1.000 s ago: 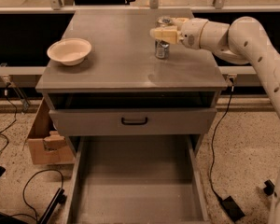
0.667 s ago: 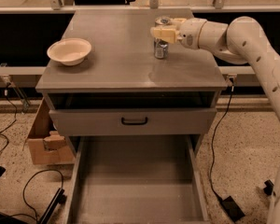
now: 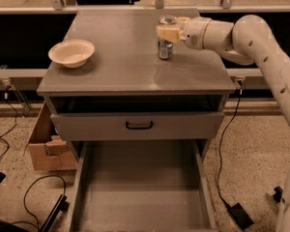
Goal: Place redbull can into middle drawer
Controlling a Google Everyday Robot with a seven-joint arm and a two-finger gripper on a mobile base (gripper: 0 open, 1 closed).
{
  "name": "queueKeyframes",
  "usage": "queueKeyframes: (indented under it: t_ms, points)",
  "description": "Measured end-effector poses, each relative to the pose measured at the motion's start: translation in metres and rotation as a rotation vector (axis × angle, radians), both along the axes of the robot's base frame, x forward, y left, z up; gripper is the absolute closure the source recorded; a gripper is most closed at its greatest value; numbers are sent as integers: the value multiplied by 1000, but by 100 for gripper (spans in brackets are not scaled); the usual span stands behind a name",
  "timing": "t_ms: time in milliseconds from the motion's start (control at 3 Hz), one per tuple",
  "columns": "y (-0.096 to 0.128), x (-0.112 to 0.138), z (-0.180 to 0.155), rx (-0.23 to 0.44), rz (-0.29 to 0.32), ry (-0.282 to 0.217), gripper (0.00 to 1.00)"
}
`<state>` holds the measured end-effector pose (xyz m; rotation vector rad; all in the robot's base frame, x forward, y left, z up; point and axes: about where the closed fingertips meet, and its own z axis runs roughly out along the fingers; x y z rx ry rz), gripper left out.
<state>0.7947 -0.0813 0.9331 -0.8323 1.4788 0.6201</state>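
Observation:
The redbull can [image 3: 165, 49] stands upright on the grey cabinet top [image 3: 121, 57], right of centre. Its shiny top shows just above my fingers. My gripper [image 3: 167, 32] reaches in from the right and is closed around the can's upper half, with the can's base on the surface. The middle drawer [image 3: 140, 187] is pulled out wide open at the bottom front of the cabinet. Its flat grey floor is bare. It lies well below and in front of the can.
A cream-white bowl [image 3: 71, 52] sits on the left of the cabinet top. A drawer front with a black handle [image 3: 139, 125] hangs above the open drawer. A cardboard box [image 3: 43, 144] and cables lie on the floor to the left, and a cable and power brick [image 3: 237, 214] to the right.

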Motion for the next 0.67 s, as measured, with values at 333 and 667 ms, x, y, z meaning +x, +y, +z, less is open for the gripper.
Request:
queueKeyframes:
  t_ms: [333,667]
  points:
    - [7,-8,18,-28,19,-32,100]
    - [18,-49,63,-31,44,-84,100]
